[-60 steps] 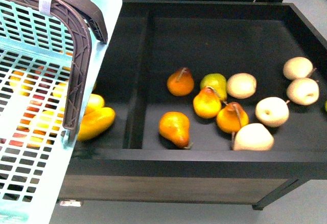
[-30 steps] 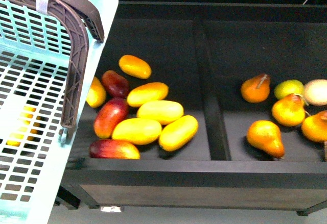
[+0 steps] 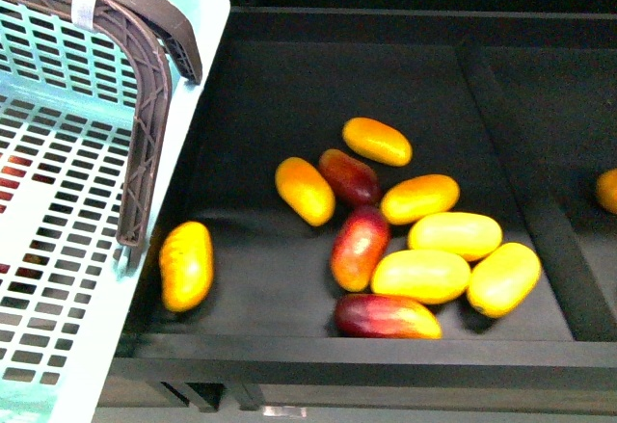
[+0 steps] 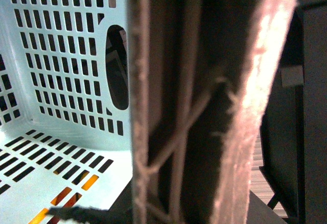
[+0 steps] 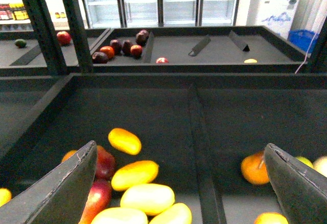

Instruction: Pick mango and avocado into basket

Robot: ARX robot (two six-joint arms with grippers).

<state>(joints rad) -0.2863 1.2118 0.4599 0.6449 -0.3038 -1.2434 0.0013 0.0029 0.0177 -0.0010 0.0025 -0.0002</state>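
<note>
Yellow mango [image 3: 421, 276] lies in the black bin [image 3: 289, 346], touching red-blushed ones [image 3: 359, 247]. Right tool [image 5: 180, 147] is spread wide and empty. Left tool: holding the basket handle. Basket [image 3: 210, 4] sits left of the bin. Risk: the fruit is crowded and smooth-skinned, so the tool may catch a blushed neighbour or slip.

I'm counting seven yellow mangoes [image 3: 185, 266] [image 3: 305, 190] [image 3: 376, 141] [image 3: 419, 198] [image 3: 455, 235] [image 3: 420, 276] [image 3: 502, 278] in the front view. I'm seeing three red-blushed mangoes [image 3: 349, 175] [image 3: 360, 247] [image 3: 386, 316] among them. I'm also making out one basket [image 3: 188, 124] and one orange fruit [image 3: 607, 190], which is cut off at the edge.
</note>
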